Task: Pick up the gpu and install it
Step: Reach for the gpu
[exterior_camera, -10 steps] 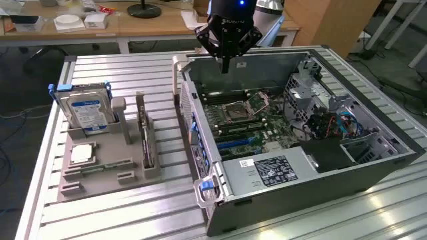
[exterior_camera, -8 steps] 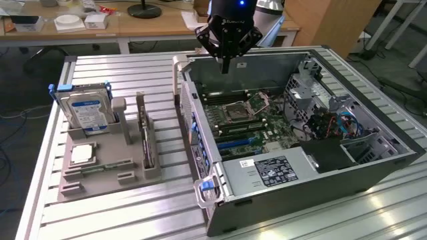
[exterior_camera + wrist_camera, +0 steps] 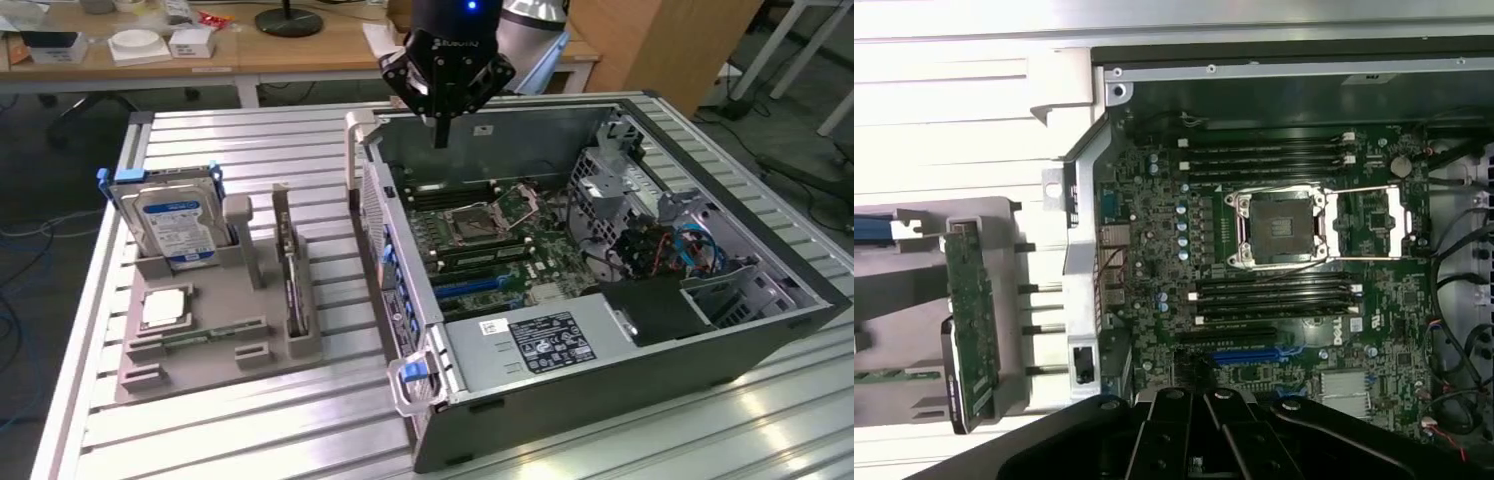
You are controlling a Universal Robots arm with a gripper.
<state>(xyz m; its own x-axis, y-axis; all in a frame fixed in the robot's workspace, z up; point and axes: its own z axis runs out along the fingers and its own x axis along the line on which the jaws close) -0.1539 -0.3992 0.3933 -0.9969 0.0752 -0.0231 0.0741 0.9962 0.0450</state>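
The hand [image 3: 441, 132] hangs narrow, fingertips together and holding nothing, over the far end of the open computer case [image 3: 601, 400]. The gpu [image 3: 294, 290] stands on edge in the grey holder [image 3: 220, 295], beside the hard drive [image 3: 171, 225], on the side toward the computer case.

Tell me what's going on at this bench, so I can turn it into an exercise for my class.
A robot arm's gripper hangs over the open computer case, above the motherboard, carrying nothing. The gpu has not been picked up yet. It stands on edge in the grey holder outside the case, on the exterior view's left, near the hard drive with the blue label. Nothing has been installed so far.
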